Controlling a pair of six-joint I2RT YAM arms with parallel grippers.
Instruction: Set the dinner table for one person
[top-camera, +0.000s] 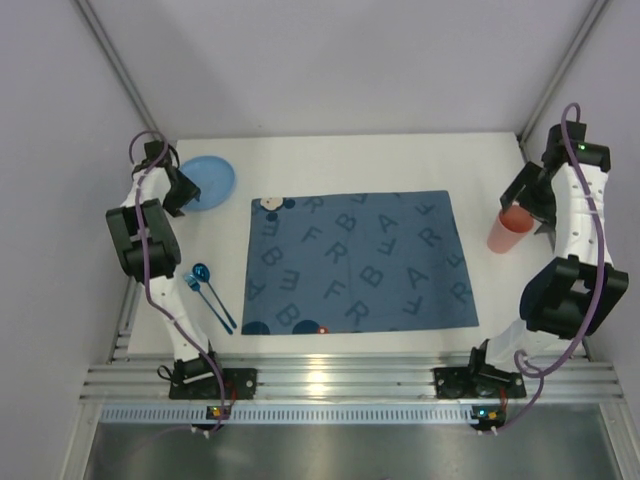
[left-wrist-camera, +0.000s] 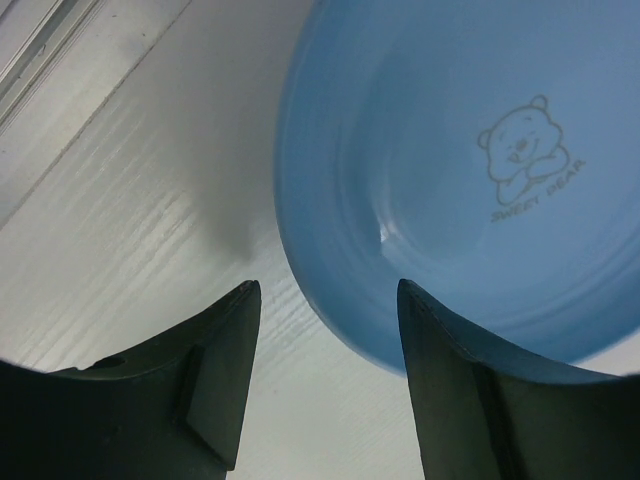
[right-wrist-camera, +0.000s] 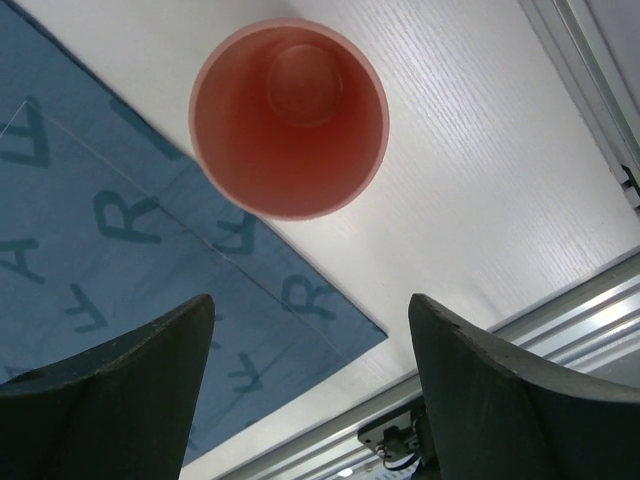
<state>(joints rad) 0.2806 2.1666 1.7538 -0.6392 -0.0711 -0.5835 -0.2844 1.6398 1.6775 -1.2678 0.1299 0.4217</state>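
A white dinner table bears a blue letter-printed placemat at its middle. A blue plate with a bear print lies at the far left, also in the left wrist view. My left gripper is open, its jaws just at the plate's left rim, one finger over the rim. A red cup stands upright right of the placemat, also in the right wrist view. My right gripper is open and empty, above the cup. A blue spoon and a blue fork lie left of the placemat.
A silver slotted aluminium rail runs along the near edge, with both arm bases on it. Grey walls and frame posts close in the back and sides. The placemat's corner and the rail show in the right wrist view.
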